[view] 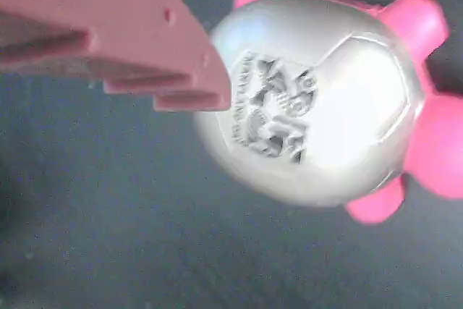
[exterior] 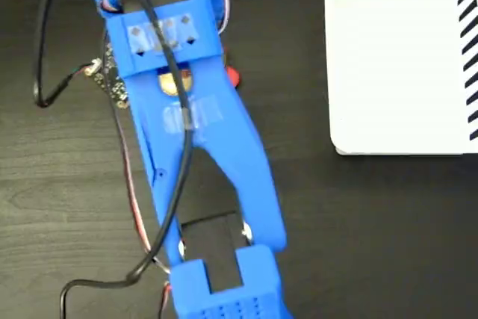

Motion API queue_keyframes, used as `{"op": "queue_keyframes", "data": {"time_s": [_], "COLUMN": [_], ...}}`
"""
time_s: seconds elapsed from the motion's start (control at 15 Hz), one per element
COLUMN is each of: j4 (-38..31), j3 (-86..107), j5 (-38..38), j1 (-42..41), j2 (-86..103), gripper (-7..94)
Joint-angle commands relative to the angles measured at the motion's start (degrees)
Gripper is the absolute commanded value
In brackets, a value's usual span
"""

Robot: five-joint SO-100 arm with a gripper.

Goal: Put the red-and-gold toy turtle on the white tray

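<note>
One finger (view: 145, 56) shows in the wrist view, just left of the turtle (view: 318, 99); the fingers' spread cannot be told. The tray (exterior: 396, 72) lies well right.

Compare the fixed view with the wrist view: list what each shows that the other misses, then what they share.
Only the fixed view shows the white tray at upper right, bare, plus the blue arm and its cables. Only the wrist view shows the toy turtle's domed shell with black print and one claw finger beside it, at the shell's edge; whether it touches cannot be told. Both share the toy turtle, a mere gold-and-red sliver under the arm in the fixed view, and the dark table.
</note>
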Motion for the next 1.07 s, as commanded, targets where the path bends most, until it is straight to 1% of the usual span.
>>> {"op": "queue_keyframes", "data": {"time_s": [0.0, 0.2, 0.33, 0.4, 0.47, 0.53, 1.0], "j4": [-2.4, -2.8, -5.6, -6.2, -6.2, -6.2, -5.3], "j3": [4.6, 12.6, 18.5, 19.0, 18.9, 18.4, 11.5], "j5": [-0.3, 0.8, 0.8, 0.8, 1.1, 1.6, 4.0], "j1": [1.8, 2.9, 3.2, 3.3, 3.5, 3.6, 4.1], "j2": [4.7, 8.0, 10.5, 10.5, 10.2, 10.0, 0.0], "gripper": [51, 51, 51, 54, 63, 65, 65]}}
